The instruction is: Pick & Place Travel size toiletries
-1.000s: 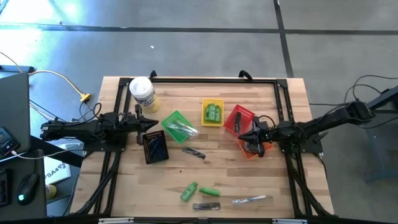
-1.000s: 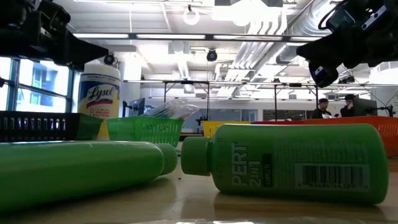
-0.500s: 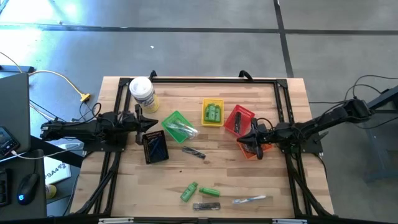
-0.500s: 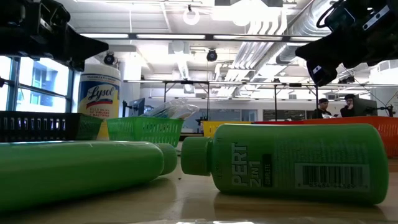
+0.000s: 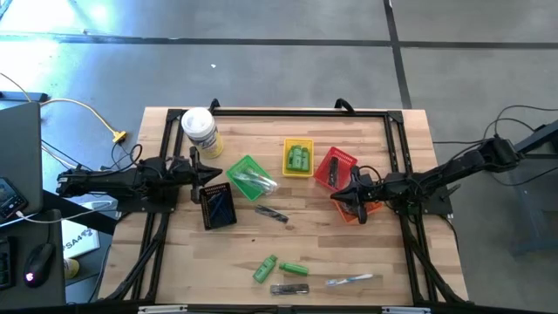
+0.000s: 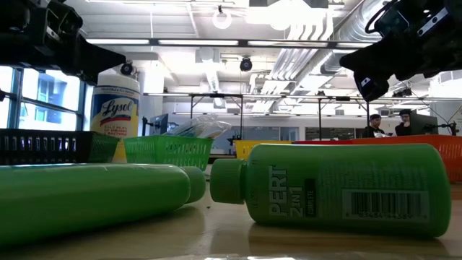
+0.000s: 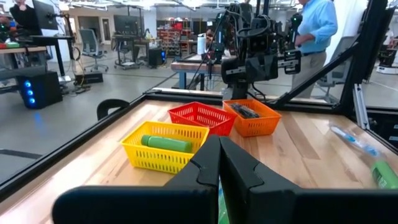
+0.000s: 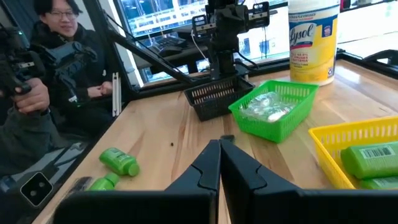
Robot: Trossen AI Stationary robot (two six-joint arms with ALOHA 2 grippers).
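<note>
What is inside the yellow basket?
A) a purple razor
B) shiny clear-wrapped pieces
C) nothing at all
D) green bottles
D: the high view shows small green bottles lying inside the yellow basket, and both wrist views show green bottles in it too, while the clear-wrapped pieces lie in the green basket.

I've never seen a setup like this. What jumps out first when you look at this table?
A row of bright little baskets across the middle of the table: green basket, yellow basket, red basket, with a black basket nearer the left arm. Two green bottles lie loose near the front edge. The right tool hangs shut beside the red basket.
</note>
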